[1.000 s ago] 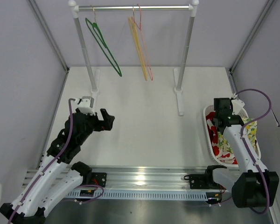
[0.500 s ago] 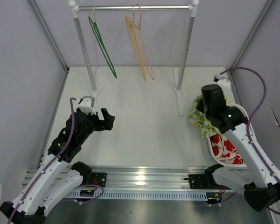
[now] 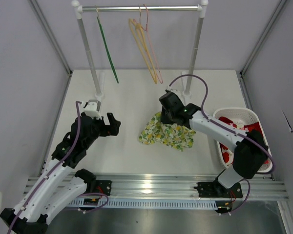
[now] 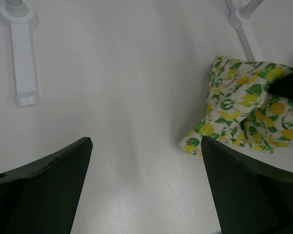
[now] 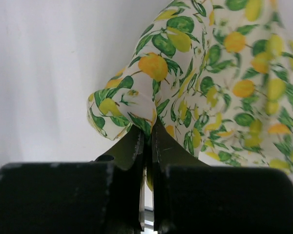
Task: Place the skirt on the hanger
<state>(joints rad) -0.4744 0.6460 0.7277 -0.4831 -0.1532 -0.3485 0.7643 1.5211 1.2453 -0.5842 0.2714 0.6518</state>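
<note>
The white table (image 3: 136,97) carries four items. The left rack foot (image 3: 98,90) and right rack foot (image 3: 186,100) stand toward the far edge. The lemon-print skirt (image 3: 166,134) lies crumpled near the centre. A white basket (image 3: 234,109) sits against the right edge.

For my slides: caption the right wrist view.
Right gripper, jaws shut on a fold of the lemon-print skirt, above the white table.

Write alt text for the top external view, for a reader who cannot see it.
The right tool grips a lemon-print fabric skirt draped on the white table. The left tool hovers open. Behind, a green wire hanger, yellow wire hanger and pink wire hanger hang from a metal rail.
</note>
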